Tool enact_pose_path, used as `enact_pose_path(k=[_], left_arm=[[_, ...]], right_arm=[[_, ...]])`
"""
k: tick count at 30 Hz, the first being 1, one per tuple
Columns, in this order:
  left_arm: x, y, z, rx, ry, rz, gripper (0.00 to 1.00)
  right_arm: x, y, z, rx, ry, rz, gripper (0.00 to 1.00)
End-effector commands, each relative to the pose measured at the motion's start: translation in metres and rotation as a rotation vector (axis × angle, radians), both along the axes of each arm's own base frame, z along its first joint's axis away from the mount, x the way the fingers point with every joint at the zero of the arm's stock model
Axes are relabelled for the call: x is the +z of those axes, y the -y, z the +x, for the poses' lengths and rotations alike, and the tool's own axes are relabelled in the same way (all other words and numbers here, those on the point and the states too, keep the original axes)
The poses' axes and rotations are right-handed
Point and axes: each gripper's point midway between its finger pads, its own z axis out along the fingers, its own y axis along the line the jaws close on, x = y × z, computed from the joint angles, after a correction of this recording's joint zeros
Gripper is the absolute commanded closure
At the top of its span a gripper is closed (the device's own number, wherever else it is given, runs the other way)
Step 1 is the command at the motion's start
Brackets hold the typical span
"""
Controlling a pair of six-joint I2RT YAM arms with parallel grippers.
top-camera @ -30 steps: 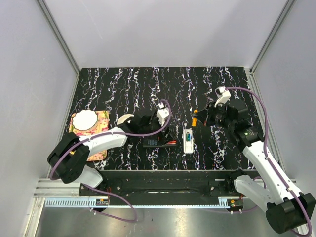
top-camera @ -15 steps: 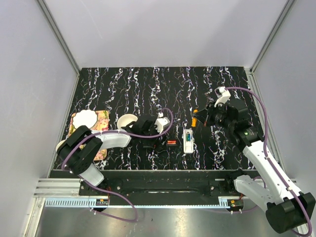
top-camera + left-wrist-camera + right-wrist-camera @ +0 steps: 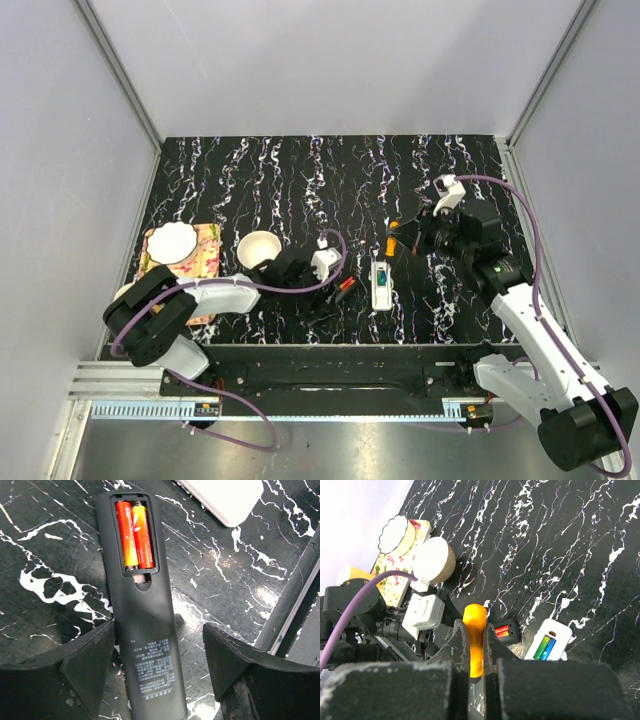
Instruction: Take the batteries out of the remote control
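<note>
The white remote control lies face down near the table's front, its slot holding the green and blue batteries. One corner of the remote control shows in the left wrist view. My left gripper is open and straddles a black remote left of the white one. The left finger is against its side and the right finger stands apart. Red-orange cells sit in the black remote's open bay. My right gripper hovers behind the white remote, shut on an orange stick.
A white bowl stands left of the left gripper. A floral mat with a scalloped white dish lies at the far left. The metal rail of the table's front edge runs close beside the left gripper.
The left gripper has swung round and come down over the black remote, which has turned and shifted right, and its jaws have narrowed. The right arm has not moved.
</note>
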Motion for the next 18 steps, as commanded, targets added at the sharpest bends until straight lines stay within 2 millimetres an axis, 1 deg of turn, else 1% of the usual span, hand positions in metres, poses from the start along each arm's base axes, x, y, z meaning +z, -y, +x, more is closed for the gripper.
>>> enact_pose_path(k=[1, 2, 3, 5, 6, 7, 8, 9, 11, 12, 13, 14, 16, 17, 18], left_arm=[[-0.005, -0.004, -0.004, 0.073, -0.003, 0.068, 0.25], [-0.003, -0.003, -0.003, 0.087, 0.009, 0.066, 0.21], [0.004, -0.002, 0.0, 0.101, 0.034, 0.047, 0.21], [0.012, -0.005, 0.008, 0.154, 0.073, 0.038, 0.2], [0.021, -0.006, 0.011, 0.176, 0.096, 0.026, 0.19], [0.025, -0.009, 0.014, 0.198, 0.111, 0.028, 0.19], [0.029, -0.01, 0.015, 0.209, 0.114, 0.021, 0.19], [0.041, -0.009, 0.015, 0.211, 0.131, -0.01, 0.18], [0.053, -0.009, 0.013, 0.211, 0.145, -0.041, 0.18], [0.065, -0.01, 0.013, 0.217, 0.166, -0.074, 0.18], [0.071, -0.011, 0.012, 0.218, 0.177, -0.091, 0.18], [0.085, -0.011, 0.011, 0.218, 0.203, -0.129, 0.18], [0.095, -0.014, 0.006, 0.209, 0.215, -0.164, 0.17], [0.109, -0.015, 0.004, 0.205, 0.237, -0.203, 0.17], [0.112, -0.016, 0.001, 0.201, 0.242, -0.219, 0.17]], right_arm=[[0.016, -0.007, 0.003, 0.03, 0.048, 0.052, 1.0], [0.016, -0.008, 0.004, 0.034, 0.05, 0.053, 1.0], [0.017, -0.009, 0.004, 0.038, 0.051, 0.057, 1.0], [0.017, -0.013, 0.003, 0.062, 0.057, 0.07, 1.0], [0.017, -0.015, 0.002, 0.075, 0.065, 0.073, 1.0], [0.018, -0.016, 0.001, 0.084, 0.073, 0.078, 1.0], [0.02, -0.016, 0.002, 0.083, 0.088, 0.082, 1.0], [0.021, -0.016, 0.003, 0.081, 0.1, 0.081, 1.0], [0.024, -0.017, 0.004, 0.087, 0.132, 0.089, 1.0], [0.025, -0.018, 0.004, 0.095, 0.148, 0.092, 1.0], [0.028, -0.023, 0.002, 0.115, 0.172, 0.102, 1.0], [0.031, -0.026, 0.001, 0.125, 0.201, 0.111, 1.0], [0.035, -0.031, -0.002, 0.138, 0.255, 0.114, 1.0], [0.039, -0.042, -0.014, 0.169, 0.302, 0.127, 1.0], [0.041, -0.046, -0.016, 0.171, 0.346, 0.118, 1.0]])
